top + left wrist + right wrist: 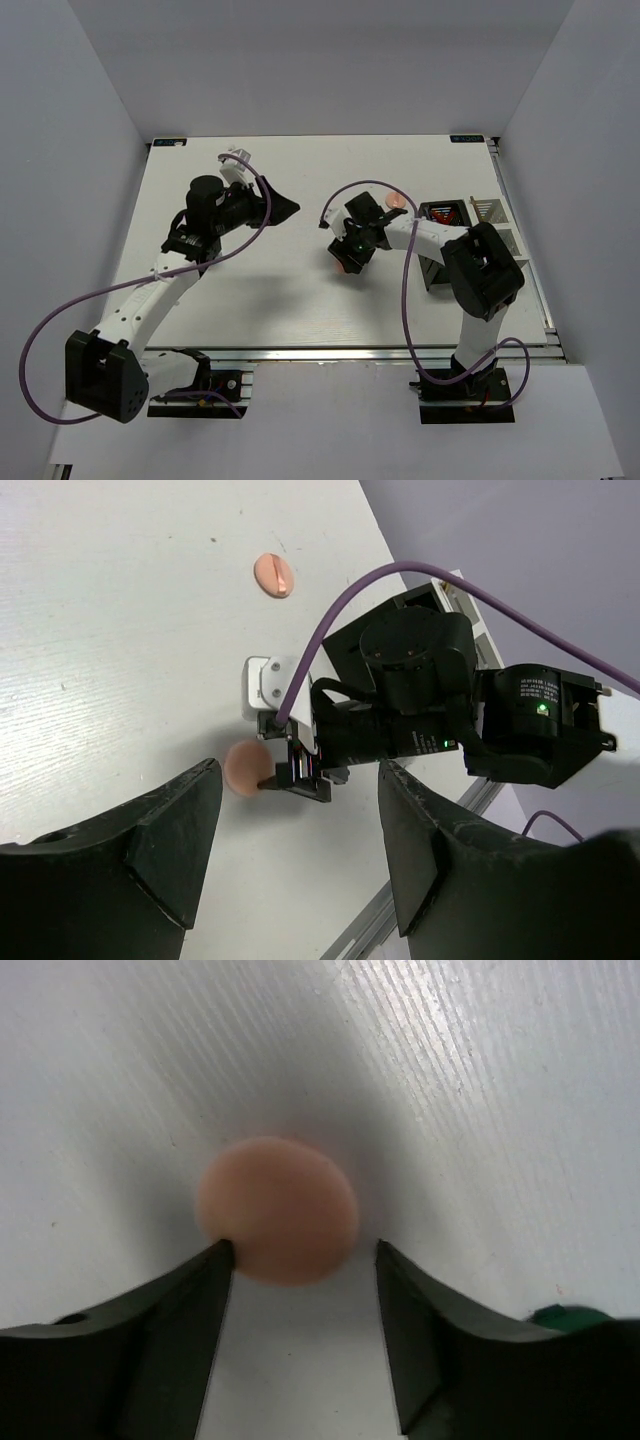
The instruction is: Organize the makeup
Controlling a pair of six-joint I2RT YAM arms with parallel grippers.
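A peach-pink round disc [278, 1210] lies on the white table between the fingertips of my right gripper [302, 1255]. The left finger touches its edge and the right finger stands apart from it, so the jaws are open. From above, the disc [340, 264] is at my right gripper [350, 257] in the table's middle. A second peach-pink disc [397, 201] lies farther back and also shows in the left wrist view [273, 575]. My left gripper [287, 207] is open and empty, held above the table and facing the right gripper [300, 770].
The black-and-white compartment box [500, 240] stands at the right edge, with a dark red item [441, 212] in its back left compartment. A green thing [566, 1314] peeks out beside my right finger. The table's near metal edge [400, 920] runs well in front of the left gripper.
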